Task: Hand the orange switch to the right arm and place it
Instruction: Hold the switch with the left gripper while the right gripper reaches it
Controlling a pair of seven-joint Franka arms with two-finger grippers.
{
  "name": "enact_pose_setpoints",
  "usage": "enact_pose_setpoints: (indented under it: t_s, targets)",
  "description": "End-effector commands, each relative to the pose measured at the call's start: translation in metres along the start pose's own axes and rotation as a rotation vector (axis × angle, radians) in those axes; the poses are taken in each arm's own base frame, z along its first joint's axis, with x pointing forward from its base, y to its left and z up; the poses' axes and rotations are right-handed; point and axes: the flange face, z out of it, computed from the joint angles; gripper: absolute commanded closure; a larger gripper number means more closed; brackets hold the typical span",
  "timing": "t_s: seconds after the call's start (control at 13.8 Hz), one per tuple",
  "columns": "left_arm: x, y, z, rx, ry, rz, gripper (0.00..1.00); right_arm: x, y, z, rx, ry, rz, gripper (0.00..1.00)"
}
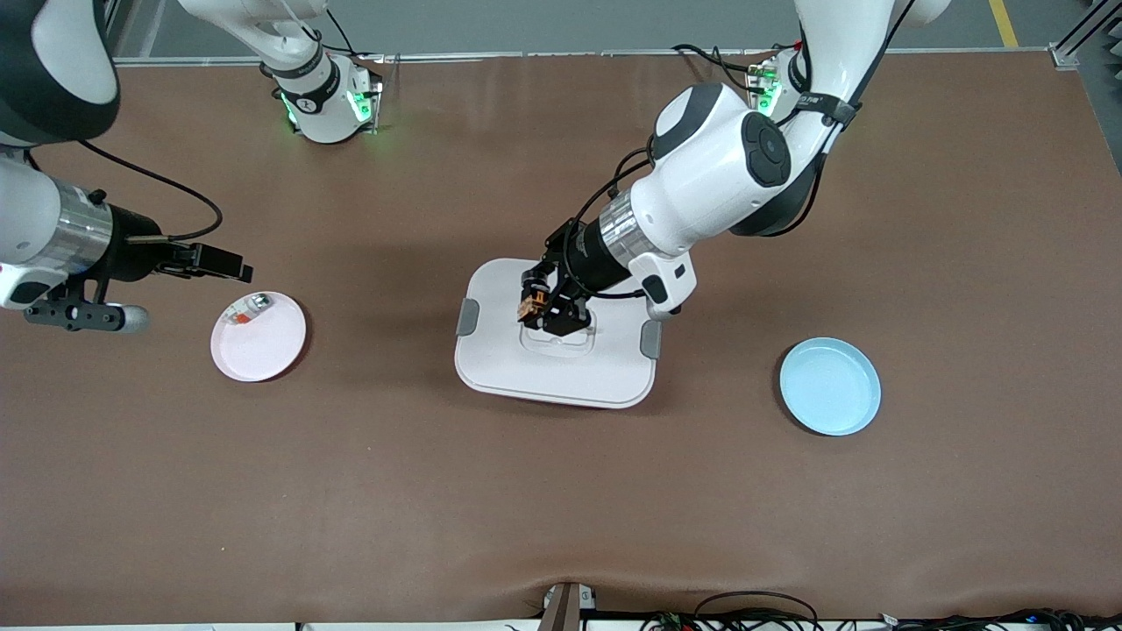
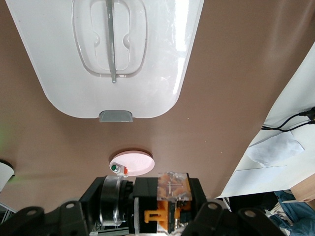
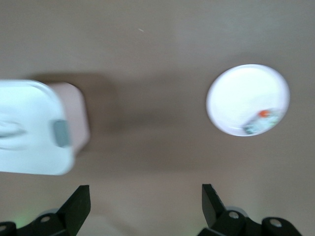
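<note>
A: Two grippers, one switch. Where now?

B: Pinched in the left gripper (image 1: 536,302), held over the white lidded box (image 1: 491,368). Small, boxy, clear with an orange centre: the orange switch (image 1: 529,307).

A: And the taker?

B: Right gripper (image 1: 230,265), fingers spread and empty, over bare table beside the pink plate (image 1: 263,355). Well apart from the switch, toward the right arm's end. Hard plastic, so probably a firm pinch across the flat sides.
</note>
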Motion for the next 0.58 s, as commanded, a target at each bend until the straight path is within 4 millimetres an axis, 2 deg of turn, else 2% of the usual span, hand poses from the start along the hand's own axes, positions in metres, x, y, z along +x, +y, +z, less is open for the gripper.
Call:
enact_pose_setpoints:
  t_s: [0.0, 0.07, 0.36, 0.51]
  targets:
    - [-0.005, 0.003, 0.0, -0.021, 0.005, -0.003, 0.77, -0.014, -0.036, 0.007, 0.171, 0.018, 0.042, 0.0]
    - [-0.004, 0.003, 0.001, -0.025, 0.007, -0.002, 0.77, -0.015, -0.048, 0.01, 0.265, 0.041, 0.044, 0.0]
    - [-0.002, 0.003, 0.007, -0.022, 0.021, 0.008, 0.77, -0.018, -0.112, 0.03, 0.351, 0.163, -0.017, 0.0]
    - [-0.001, 0.002, 0.01, -0.019, 0.022, 0.007, 0.77, -0.015, -0.141, 0.045, 0.423, 0.185, -0.048, 0.0]
